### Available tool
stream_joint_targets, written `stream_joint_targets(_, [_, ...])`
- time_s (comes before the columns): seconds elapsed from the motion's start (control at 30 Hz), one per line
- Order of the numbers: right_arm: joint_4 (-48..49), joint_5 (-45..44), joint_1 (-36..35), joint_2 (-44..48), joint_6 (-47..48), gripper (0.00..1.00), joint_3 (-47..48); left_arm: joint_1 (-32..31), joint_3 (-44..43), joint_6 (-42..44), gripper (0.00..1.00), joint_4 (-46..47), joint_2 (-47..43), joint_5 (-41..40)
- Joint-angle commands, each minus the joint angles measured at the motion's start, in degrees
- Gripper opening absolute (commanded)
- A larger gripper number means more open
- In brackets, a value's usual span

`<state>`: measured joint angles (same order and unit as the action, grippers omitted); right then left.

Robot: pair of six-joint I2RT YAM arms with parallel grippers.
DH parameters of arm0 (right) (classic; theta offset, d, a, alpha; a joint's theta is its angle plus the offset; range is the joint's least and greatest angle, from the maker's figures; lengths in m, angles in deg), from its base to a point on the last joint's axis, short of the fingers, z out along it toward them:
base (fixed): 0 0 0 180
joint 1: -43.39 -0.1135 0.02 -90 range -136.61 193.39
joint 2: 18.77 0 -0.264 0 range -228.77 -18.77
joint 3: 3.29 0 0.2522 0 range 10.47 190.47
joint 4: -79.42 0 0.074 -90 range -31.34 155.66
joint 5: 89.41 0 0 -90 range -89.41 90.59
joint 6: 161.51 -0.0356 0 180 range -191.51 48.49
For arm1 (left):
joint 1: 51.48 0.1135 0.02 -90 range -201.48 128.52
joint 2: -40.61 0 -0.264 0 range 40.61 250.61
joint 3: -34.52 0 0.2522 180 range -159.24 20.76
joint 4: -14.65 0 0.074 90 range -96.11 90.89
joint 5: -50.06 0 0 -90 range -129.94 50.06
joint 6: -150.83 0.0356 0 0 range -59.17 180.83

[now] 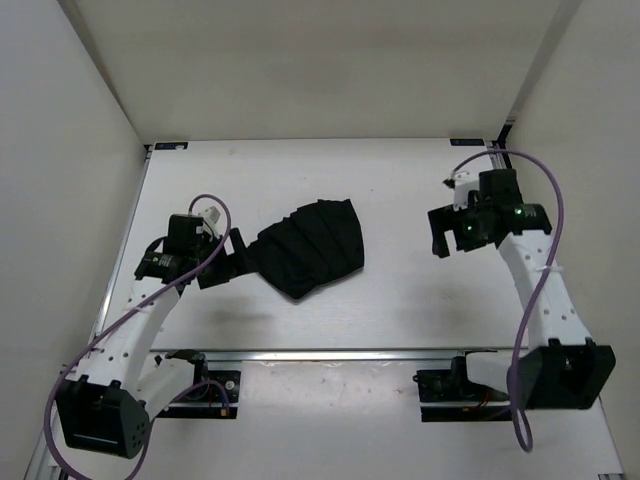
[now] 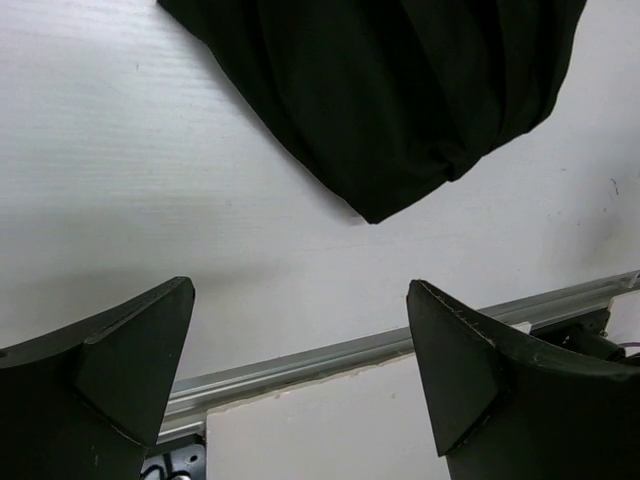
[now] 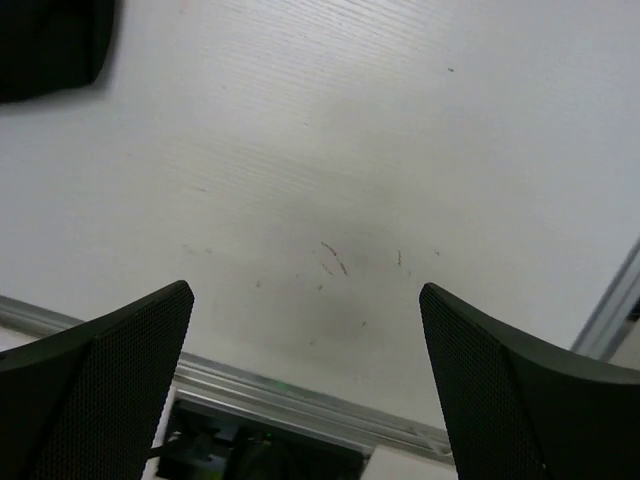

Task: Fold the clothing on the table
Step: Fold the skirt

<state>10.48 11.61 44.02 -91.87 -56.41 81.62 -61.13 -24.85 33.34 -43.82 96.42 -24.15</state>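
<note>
Found clothing lying bunched and creased on table, about mid-tabletop, somewhat toward left edge. Noted left gripper spread wide, holding nothing, just beside clothing's left side. Noted right gripper likewise spread, holding nothing, well apart near right edge.

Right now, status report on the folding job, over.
Left gripper open, empty, beside black creased fabric garment. Right gripper open, empty, well clear. Garment bunched on white matte tabletop. Nothing in the way.
</note>
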Motion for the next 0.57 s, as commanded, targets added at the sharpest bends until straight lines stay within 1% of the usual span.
stream_joint_targets(0.0, [5.0, -15.0, -7.7, 5.7, 2.2, 0.99, -6.0, -0.7, -4.9, 4.9, 0.98, -0.8, 0.0, 1.5])
stream_joint_targets(0.07, [6.0, -17.8, -8.4, 7.0, 2.2, 0.99, -7.8, -0.2, -5.1, 5.5, 0.98, -1.5, -1.2, 1.0])
stream_joint_targets(0.17, [6.3, -16.9, -7.5, 8.8, 1.8, 0.99, -9.0, 0.1, -3.9, 6.4, 0.99, -3.0, -3.2, 0.4])
stream_joint_targets(0.23, [4.5, -16.5, -7.8, 8.2, 0.0, 0.99, -7.4, -0.5, -3.4, 8.2, 0.99, -4.7, -4.4, -0.5])
stream_joint_targets(0.33, [1.2, -13.7, -6.8, 7.1, -1.4, 0.99, -6.1, 1.7, -3.0, 10.0, 0.99, -5.9, -6.5, -0.8])
stream_joint_targets(0.4, [-0.4, -9.3, -4.9, 6.6, -1.8, 0.99, -6.1, 1.7, -4.7, 10.1, 0.98, -6.7, -7.6, -1.6])
stream_joint_targets(0.53, [-0.2, -9.2, -2.7, 6.4, -2.3, 0.99, -6.8, 1.2, -6.5, 10.5, 0.99, -7.8, -6.8, -3.0])
